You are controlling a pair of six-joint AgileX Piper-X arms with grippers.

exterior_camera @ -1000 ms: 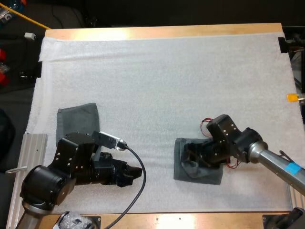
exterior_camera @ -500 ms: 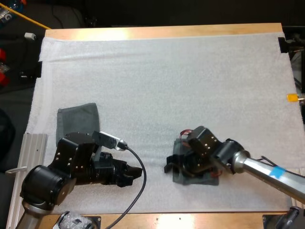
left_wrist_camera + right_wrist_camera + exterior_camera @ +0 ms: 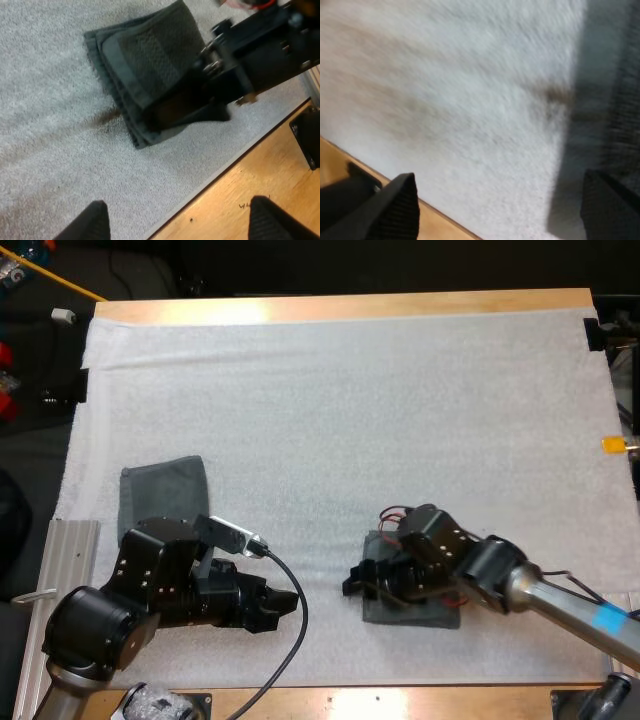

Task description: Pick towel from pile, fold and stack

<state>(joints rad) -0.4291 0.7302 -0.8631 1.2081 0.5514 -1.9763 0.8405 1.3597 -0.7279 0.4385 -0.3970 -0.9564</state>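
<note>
Dark grey-green terry, twice over: one folded towel (image 3: pixel 165 492) sits on the white mat (image 3: pixel 350 400) toward the desk's (image 3: pixel 340 306) left edge. A second folded towel (image 3: pixel 418 614) lies close to the near edge, right of middle. The right gripper (image 3: pixel 358 582) is low over its left end, fingers spread wide and clamping nothing. The left gripper (image 3: pixel 285 608) hovers by the near edge between the two towels, fingers apart too, empty. So I'd say the folding looks done and stacking one towel on the other is what's left. The left wrist view shows the second towel's layered folds, which the arm hides from above. The right wrist view makes the wide gap between the right fingers plain.
</note>
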